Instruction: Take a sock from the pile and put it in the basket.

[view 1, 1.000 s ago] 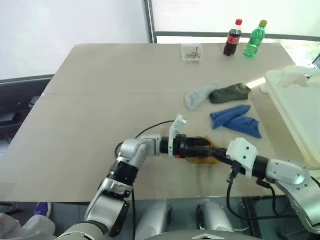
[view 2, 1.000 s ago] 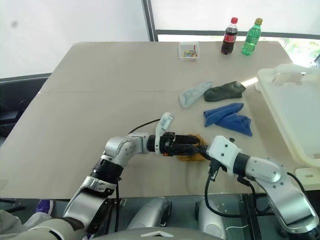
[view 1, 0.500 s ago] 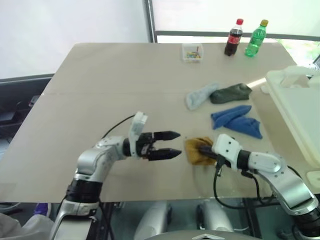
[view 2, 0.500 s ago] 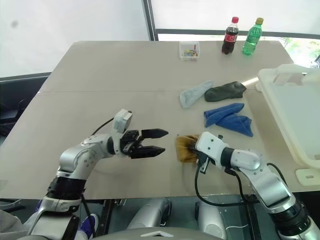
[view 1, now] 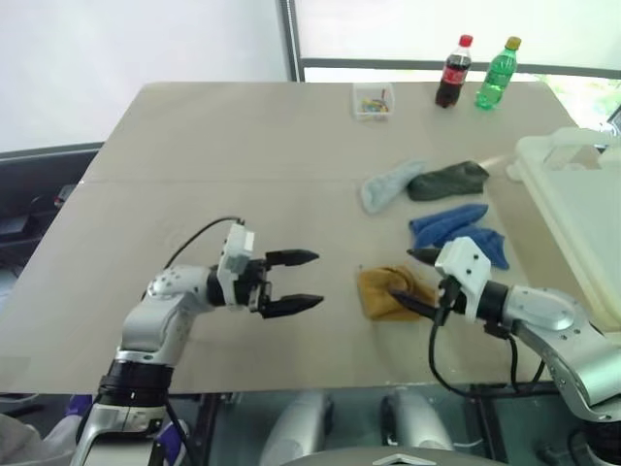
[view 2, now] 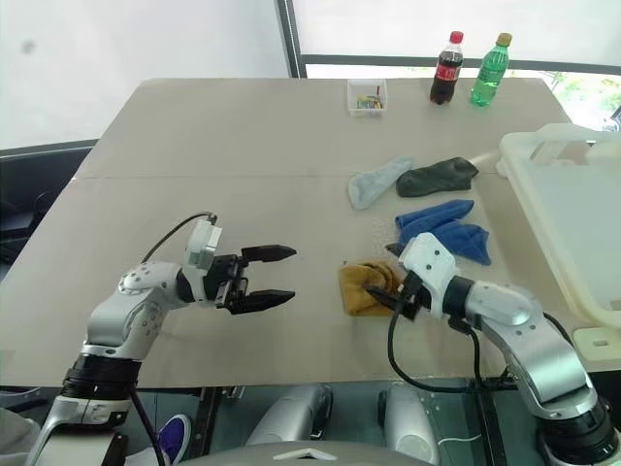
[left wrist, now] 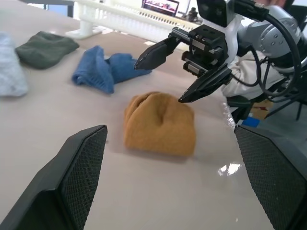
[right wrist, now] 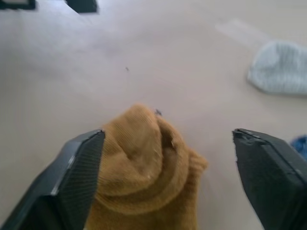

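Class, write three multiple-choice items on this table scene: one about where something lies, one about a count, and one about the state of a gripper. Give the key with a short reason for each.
1. Where does the yellow sock lie?
A. in the basket
B. on the table, between the two grippers
C. beside the bottles

2. How many bottles stand at the table's far edge?
A. one
B. two
C. four

3. What is the state of the right gripper?
A. open, holding nothing
B. shut on the yellow sock
C. shut on a blue sock

Key:
1 B: the sock rests on the table with the left gripper on one side and the right gripper on the other.
2 B: a cola bottle and a green bottle stand there.
3 A: its fingers stand spread apart near the sock, not touching it.
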### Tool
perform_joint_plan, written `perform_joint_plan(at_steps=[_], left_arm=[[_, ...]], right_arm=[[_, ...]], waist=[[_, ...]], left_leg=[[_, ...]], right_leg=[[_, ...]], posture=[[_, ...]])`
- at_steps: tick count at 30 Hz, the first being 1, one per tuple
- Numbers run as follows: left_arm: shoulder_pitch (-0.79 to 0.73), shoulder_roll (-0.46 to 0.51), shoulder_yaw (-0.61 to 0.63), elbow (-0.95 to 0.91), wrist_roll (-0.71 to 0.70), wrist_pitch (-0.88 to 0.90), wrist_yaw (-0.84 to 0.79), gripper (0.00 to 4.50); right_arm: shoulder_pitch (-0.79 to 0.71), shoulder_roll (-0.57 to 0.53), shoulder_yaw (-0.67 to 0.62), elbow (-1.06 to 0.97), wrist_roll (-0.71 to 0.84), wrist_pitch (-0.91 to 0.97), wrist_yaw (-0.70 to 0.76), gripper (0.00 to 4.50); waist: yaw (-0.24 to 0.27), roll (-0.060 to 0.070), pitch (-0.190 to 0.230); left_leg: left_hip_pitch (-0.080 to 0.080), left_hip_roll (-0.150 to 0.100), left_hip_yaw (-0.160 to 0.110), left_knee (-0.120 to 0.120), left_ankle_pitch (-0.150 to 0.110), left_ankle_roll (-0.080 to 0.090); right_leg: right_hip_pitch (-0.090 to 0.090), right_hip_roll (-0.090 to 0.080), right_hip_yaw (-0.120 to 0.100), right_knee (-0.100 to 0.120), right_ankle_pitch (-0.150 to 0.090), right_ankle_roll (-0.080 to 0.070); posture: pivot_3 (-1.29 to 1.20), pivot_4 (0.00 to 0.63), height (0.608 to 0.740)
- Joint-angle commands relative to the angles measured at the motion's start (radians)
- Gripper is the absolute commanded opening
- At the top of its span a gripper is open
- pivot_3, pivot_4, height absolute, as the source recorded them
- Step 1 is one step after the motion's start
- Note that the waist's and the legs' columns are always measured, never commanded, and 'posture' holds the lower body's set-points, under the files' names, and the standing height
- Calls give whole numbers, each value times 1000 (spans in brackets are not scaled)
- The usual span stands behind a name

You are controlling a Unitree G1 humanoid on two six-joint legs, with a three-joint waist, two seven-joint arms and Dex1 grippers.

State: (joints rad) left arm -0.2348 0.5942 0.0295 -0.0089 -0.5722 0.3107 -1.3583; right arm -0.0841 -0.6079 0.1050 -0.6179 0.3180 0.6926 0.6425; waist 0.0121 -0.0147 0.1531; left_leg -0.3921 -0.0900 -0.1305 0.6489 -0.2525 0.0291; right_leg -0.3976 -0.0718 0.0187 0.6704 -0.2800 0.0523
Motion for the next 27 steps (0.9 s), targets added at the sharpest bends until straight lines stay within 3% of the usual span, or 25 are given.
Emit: perform_joint_plan(at_steps=[1,7,14,20,24,27], left_arm=[[3,5,9,-17,-7,-19,-6,4500],[8,11,15,-21,-9,-16,1,4500],[17,17,22,-29,-18,-21,-8,4500],[21,3,13,-19,-7,-89,-30,4500],[16,-12,10,2,11,-128,-14,4500],[24,-26,9,0,12,-142,-5,4500]], right_arm=[[-33,42,9,-11,4,143,-93,4207],[-7,20,58,1,-1,255,-114,4207],[32,-16,102,54,-32,226,-112,4207],[36,-49,129,95,-51,163,-83,1770],[47,-8,76,86,0,105,-76,18],[62,27,-30,47,71,24,-49,18]], waist=[[0,0,0],[0,0,0],[1,0,-1],[1,0,-1],[2,-1,-2],[1,0,-2]], left_leg=[[0,0,0,0,0,0],[-2,0,-1,0,0,0],[-1,0,-1,0,0,0],[0,0,-2,1,0,1],[1,0,-2,1,-2,4],[1,0,-2,1,-2,4]], right_leg=[[0,0,0,0,0,0],[-1,0,-1,-1,0,0],[0,0,-2,-1,0,0],[1,0,-2,-1,0,0],[2,0,-3,-1,0,0],[2,0,-3,-1,0,0]], posture=[[0,150,740],[0,150,740],[0,150,740],[0,150,740],[0,150,740],[0,150,740]])
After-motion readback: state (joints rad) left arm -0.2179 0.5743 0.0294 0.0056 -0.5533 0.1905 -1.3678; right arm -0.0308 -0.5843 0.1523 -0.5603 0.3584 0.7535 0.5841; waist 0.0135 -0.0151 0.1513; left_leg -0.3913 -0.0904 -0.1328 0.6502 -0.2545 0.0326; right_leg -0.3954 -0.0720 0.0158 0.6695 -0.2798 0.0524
